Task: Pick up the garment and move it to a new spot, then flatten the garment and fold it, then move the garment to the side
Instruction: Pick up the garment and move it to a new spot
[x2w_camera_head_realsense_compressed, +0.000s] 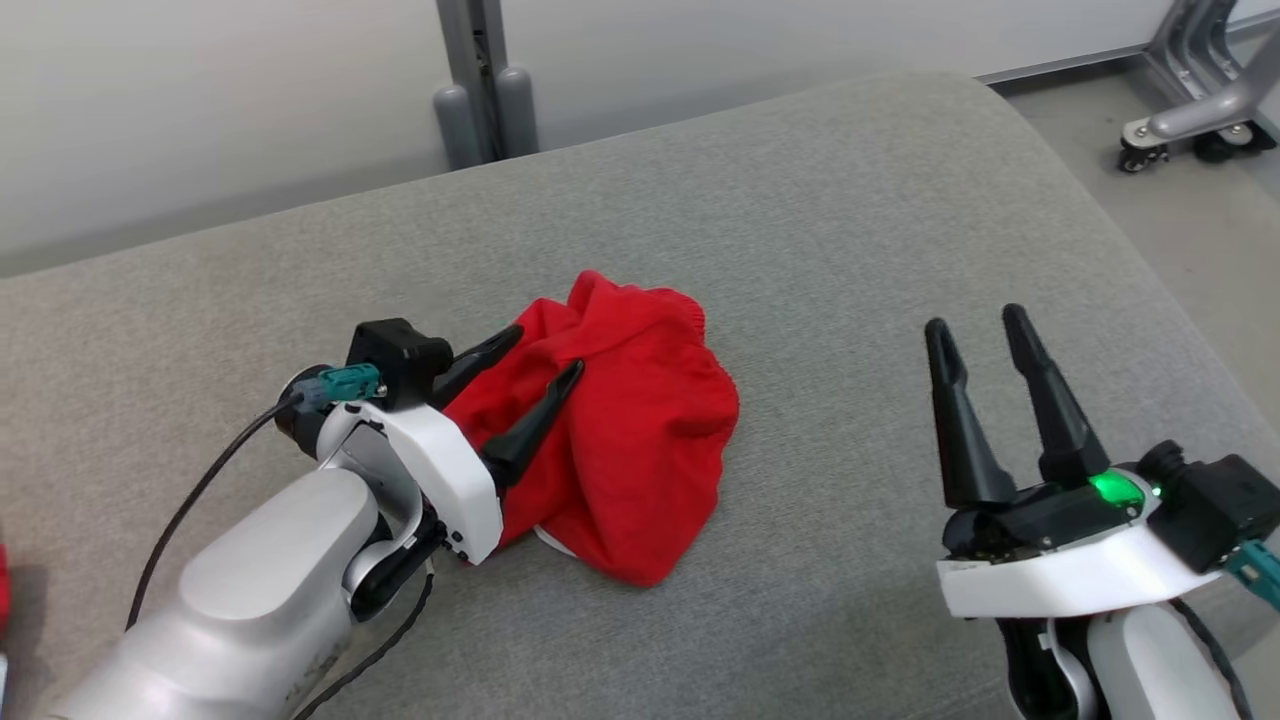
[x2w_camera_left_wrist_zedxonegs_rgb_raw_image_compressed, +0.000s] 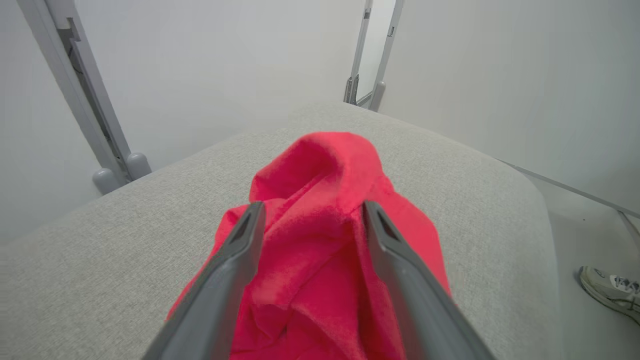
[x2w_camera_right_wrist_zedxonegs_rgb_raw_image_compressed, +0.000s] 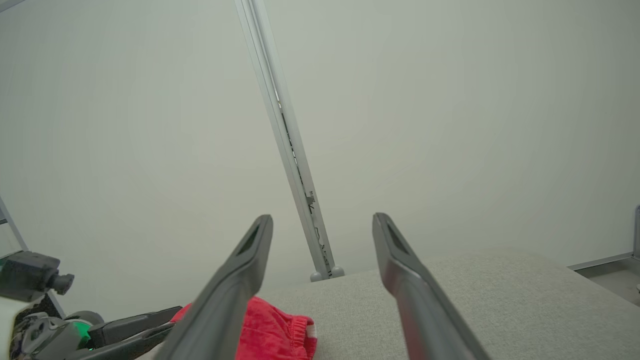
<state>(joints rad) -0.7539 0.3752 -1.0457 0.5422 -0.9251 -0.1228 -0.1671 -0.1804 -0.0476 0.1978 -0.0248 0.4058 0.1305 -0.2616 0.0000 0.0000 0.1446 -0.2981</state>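
red garment (x2w_camera_head_realsense_compressed: 620, 440) lies in a crumpled heap near the middle of the grey cushion (x2w_camera_head_realsense_compressed: 850, 200), not spread, no fold yet. left gripper (x2w_camera_head_realsense_compressed: 546, 350) sits low over the heap's left side, jaws wide, cloth bulging up between the two fingers but not pinched. right gripper (x2w_camera_head_realsense_compressed: 975, 320) hovers well apart to the right, jaws wide, holding nothing.

judgement: the relocating step is in hand and flattening has not begun. the next move calls for finding an edge or the waistband, one gripper on each side, then pulling outward to spread it. risk: bunched layers get grabbed together.
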